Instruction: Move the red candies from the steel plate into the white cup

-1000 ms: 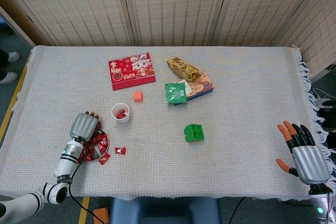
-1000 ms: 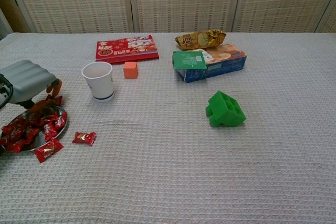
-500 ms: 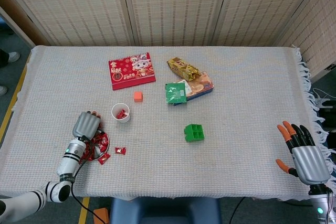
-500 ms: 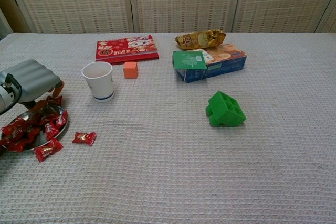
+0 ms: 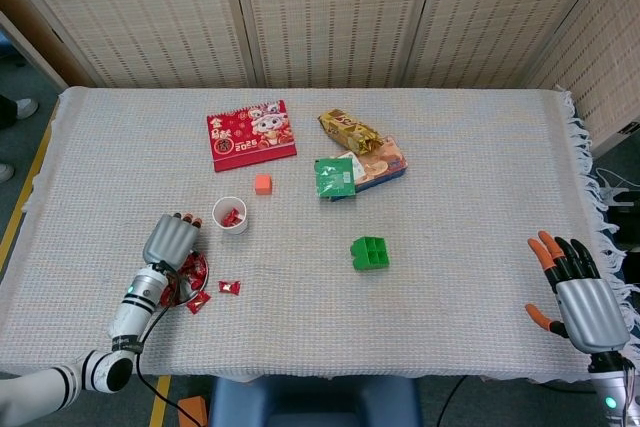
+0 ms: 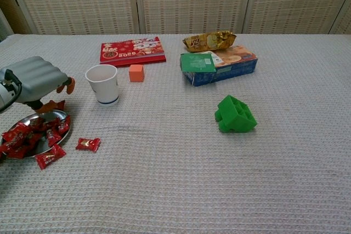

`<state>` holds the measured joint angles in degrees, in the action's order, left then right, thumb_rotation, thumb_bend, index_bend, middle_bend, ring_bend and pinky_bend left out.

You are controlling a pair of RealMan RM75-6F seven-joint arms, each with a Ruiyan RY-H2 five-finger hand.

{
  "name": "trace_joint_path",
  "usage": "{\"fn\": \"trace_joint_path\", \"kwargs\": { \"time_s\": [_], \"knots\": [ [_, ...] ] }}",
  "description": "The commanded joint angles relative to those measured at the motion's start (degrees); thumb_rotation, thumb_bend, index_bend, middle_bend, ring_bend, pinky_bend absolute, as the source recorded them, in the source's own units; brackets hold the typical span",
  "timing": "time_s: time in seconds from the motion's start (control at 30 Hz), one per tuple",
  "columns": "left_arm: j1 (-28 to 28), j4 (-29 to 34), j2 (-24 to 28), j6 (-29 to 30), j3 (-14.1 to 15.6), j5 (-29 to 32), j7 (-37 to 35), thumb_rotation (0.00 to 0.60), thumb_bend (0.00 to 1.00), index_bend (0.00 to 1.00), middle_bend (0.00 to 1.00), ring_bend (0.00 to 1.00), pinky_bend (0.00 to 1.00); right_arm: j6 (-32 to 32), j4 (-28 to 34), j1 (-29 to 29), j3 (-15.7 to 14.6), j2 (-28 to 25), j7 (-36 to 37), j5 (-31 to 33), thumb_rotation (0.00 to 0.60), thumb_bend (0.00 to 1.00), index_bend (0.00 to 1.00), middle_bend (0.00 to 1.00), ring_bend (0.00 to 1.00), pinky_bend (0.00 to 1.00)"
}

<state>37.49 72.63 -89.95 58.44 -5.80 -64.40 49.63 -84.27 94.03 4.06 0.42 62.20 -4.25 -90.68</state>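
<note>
We see the left robot hand hovering above the steel plate of red candies, fingers curled; whether it holds one we cannot tell. The white cup stands just beside. The right robot hand rests spread, empty.

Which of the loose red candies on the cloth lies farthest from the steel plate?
The single red candy lying alone on the cloth to the right of the steel plate; the other stray candy lies right beside the plate's rim.
</note>
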Motion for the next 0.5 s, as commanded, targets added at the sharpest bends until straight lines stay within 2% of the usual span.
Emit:
{"fn": "trace_joint_path", "kwargs": {
  "time_s": [0.03, 0.13, 0.27, 0.37, 0.5],
  "knots": [
    [-0.88, 4.39, 2.82, 0.8, 0.86, -0.85, -1.78, 0.6, 0.4, 0.31, 0.36, 0.46, 0.97, -0.1, 0.0, -0.05, -0.08, -0.02, 0.06, -0.19, 0.6, 0.13, 0.0, 0.0, 0.0, 0.0],
    [-2.35, 8.55, 5.14, 2.29, 2.31, -2.53, -3.77, 0.6, 0.4, 0.29, 0.34, 0.46, 0.97, -0.14, 0.01, -0.07, -0.27, -0.09, 0.2, -0.54, 0.6, 0.13, 0.0, 0.0, 0.0, 0.0],
    [-6.35, 13.98, 8.69, 6.7, 6.73, -8.69, -8.95, 0.6, 0.4, 0.28, 0.33, 0.47, 0.97, -0.4, 0.02, -0.19, -0.34, -0.26, 0.53, -0.74, 0.6, 0.13, 0.0, 0.0, 0.0, 0.0],
    [-9.26, 14.93, 9.98, 9.72, 10.36, -13.15, -11.35, 0.6, 0.4, 0.27, 0.33, 0.48, 0.97, -0.38, 0.06, -0.17, -0.5, -0.36, 0.69, -1.06, 0.6, 0.13, 0.0, 0.0, 0.0, 0.0],
    [-12.44, 13.78, 10.04, 13.19, 12.77, -16.29, -12.88, 0.6, 0.4, 0.26, 0.32, 0.49, 0.97, -0.38, 0.18, -0.1, -0.71, -0.45, 0.9, -1.6, 0.6, 0.13, 0.0, 0.0, 0.0, 0.0]
  ]
}}
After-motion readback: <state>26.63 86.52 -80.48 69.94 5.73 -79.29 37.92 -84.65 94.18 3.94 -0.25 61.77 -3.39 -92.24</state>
